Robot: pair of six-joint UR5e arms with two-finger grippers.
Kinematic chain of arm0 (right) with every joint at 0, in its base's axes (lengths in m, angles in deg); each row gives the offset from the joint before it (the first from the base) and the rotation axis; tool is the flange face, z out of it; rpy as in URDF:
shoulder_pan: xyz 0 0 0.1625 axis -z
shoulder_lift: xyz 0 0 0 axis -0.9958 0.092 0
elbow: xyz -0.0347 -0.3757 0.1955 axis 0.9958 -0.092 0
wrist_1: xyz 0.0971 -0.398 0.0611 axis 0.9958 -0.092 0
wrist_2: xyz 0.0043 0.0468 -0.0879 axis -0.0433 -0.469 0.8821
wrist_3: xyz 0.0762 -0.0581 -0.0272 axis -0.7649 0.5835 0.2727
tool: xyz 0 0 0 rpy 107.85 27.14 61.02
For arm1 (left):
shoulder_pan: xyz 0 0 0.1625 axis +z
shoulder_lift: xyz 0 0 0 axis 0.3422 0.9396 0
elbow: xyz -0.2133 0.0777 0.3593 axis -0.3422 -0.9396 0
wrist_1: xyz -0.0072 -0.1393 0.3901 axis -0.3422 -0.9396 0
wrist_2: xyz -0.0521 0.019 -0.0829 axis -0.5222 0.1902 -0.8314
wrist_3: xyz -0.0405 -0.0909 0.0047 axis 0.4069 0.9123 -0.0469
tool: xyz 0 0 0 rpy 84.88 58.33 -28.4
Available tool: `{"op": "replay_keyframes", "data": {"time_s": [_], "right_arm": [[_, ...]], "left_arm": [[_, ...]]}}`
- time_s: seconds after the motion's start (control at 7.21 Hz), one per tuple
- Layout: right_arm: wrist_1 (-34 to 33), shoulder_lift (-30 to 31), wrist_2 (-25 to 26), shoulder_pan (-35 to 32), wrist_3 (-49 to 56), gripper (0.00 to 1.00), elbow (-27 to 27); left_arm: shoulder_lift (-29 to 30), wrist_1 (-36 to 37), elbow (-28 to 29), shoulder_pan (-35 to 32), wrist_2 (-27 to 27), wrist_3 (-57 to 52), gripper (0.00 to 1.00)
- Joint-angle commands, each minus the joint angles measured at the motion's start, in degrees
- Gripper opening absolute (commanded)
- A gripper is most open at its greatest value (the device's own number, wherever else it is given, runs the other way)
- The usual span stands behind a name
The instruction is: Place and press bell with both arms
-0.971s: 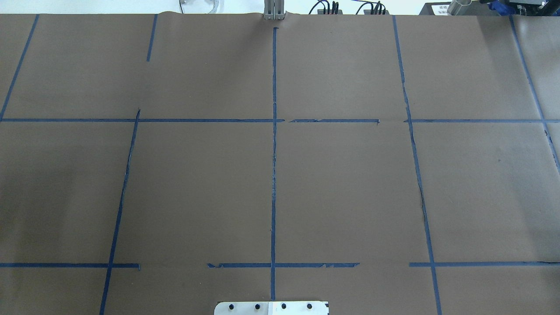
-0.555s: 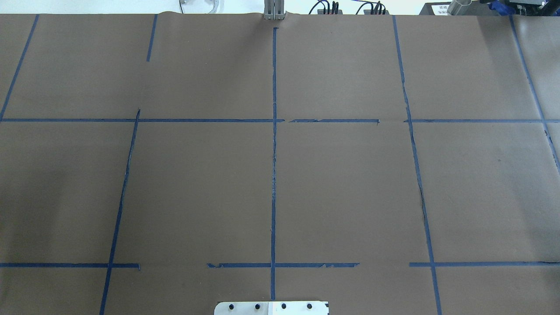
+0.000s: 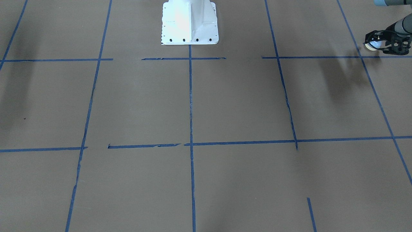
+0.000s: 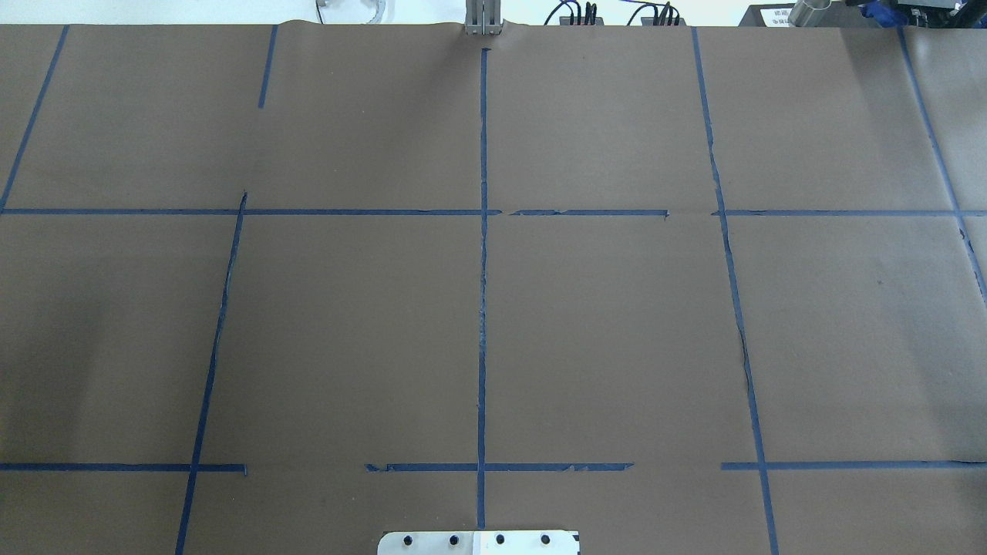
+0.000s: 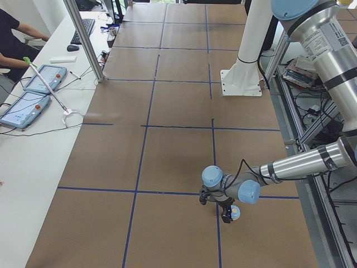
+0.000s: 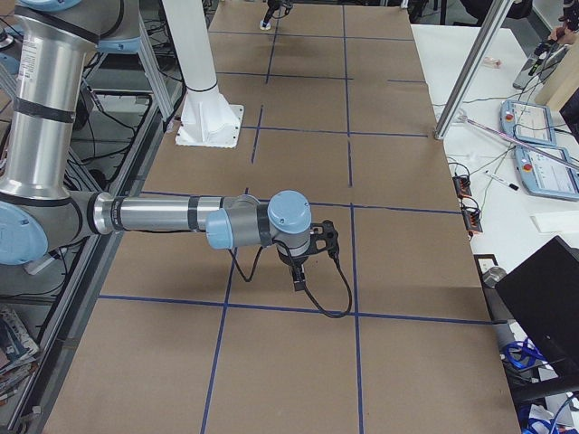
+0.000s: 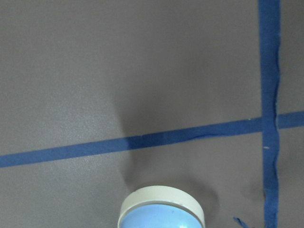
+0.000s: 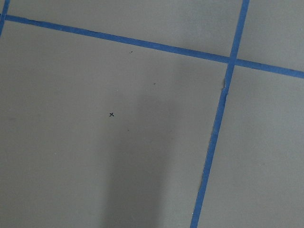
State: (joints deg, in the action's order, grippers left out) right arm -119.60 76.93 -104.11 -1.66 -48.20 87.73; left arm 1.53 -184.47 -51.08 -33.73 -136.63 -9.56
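Note:
The light-blue bell [image 3: 370, 46] with a cream base ring is by my open left gripper [image 3: 376, 41], tipped on its side on the brown table at its far left end. The exterior left view shows the same: the gripper [image 5: 228, 209] is open by the bell [image 5: 236, 213] over a blue tape line. The left wrist view shows the bell [image 7: 161, 213] at the bottom edge, with no fingers in sight. My right gripper [image 6: 299, 276] hangs low over the table at the right end. It shows only in the exterior right view, open and empty.
The white base pedestal [image 3: 189, 22] stands at the table's robot-side edge. Blue tape lines [image 4: 483, 254] grid the brown cover. A metal post [image 5: 83, 39], tablets [image 5: 22, 109] and a seated person [image 5: 14, 33] are on the side bench.

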Motion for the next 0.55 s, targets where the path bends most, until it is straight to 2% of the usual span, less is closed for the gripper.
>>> {"op": "replay_keyframes", "data": {"time_s": [0.0, 0.28, 0.42], "right_arm": [[0.01, 0.00, 0.00, -0.01, 0.05, 1.00, 0.09], [0.01, 0.00, 0.00, -0.01, 0.05, 1.00, 0.35], [0.01, 0.00, 0.00, -0.01, 0.05, 1.00, 0.35]], "left_arm": [[0.42, -3.35, 2.25, 0.47, -0.13, 0.44, 1.00], [1.04, -3.35, 2.25, 2.22, -0.66, 0.35, 1.00], [1.13, -3.35, 2.25, 2.93, -0.75, 0.44, 0.91]]}}
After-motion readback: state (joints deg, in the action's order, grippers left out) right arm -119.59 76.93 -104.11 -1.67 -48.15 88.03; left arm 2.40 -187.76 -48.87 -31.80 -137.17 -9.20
